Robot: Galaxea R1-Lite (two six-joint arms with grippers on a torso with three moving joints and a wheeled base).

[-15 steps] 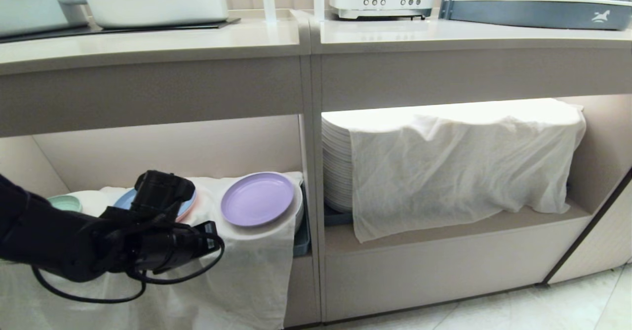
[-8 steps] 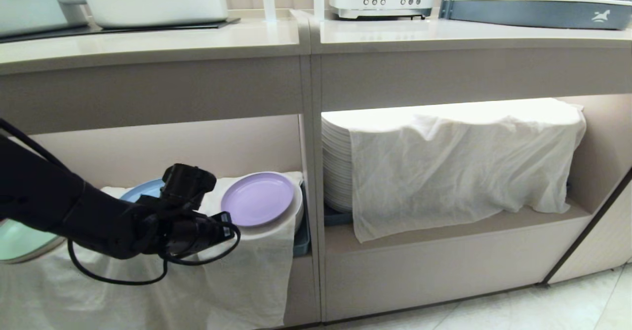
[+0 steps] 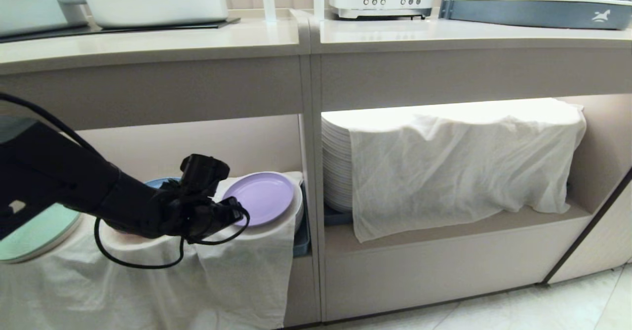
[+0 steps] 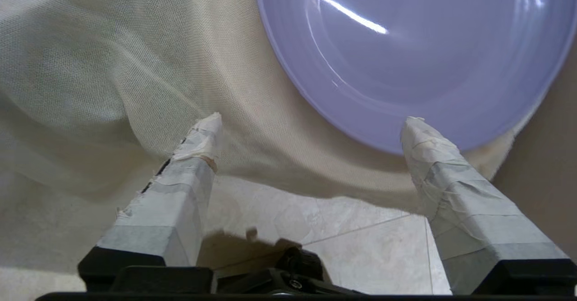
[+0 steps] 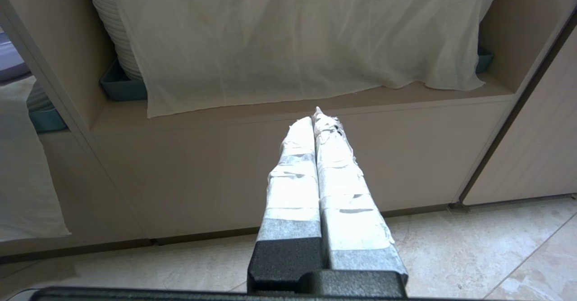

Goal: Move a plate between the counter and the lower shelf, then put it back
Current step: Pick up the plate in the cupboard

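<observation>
Since a second ago the left gripper (image 4: 311, 120) has advanced to the plate's (image 3: 259, 198) 8 o'clock edge, fingers (image 4: 198, 134) now wide, holding nothing; plate unmoved.

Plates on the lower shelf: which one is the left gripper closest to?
The lilac plate, lying on the white cloth by the shelf divider. The open left gripper sits at its near rim; the blue plate is mostly behind the arm.
</observation>
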